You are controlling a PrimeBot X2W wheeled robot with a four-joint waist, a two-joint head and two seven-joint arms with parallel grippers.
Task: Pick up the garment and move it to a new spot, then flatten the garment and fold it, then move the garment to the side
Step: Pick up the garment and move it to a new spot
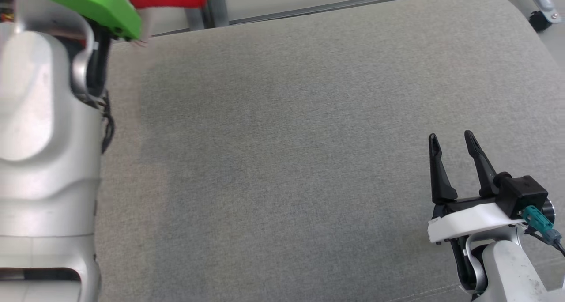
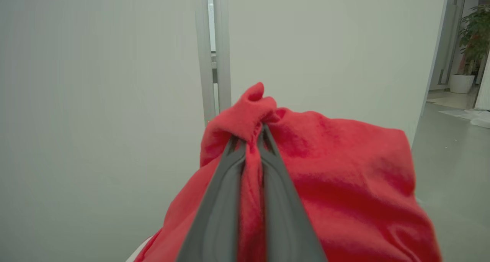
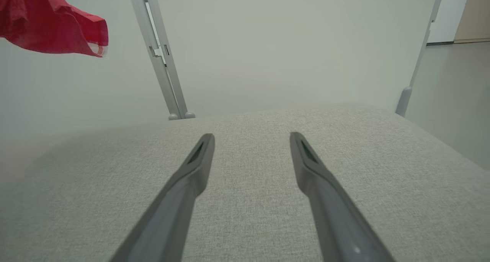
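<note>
left hand point(image 2: 248, 135) clamped on red garment point(image 2: 344, 170), edges cut off | right hand point(image 3: 251, 136) spread, empty

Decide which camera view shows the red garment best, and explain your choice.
The left wrist view: the red garment hangs large and close, pinched in the shut left claw. The head view catches a small red patch at its top edge; the right wrist view a hanging corner at upper left.

I saw the left forearm point(image 1: 44, 138) as a smooth silver-white shell, capped at its far end by a bright green cover point(image 1: 92, 4), black cables point(image 1: 107, 125) trailing beside it. The right gripper point(image 1: 451, 135) had two long, dark, tapering fingers point(image 1: 440, 174) on a white bracket point(image 1: 472, 224), with a black block point(image 1: 523, 191) and teal connector point(image 1: 539, 220).
</note>
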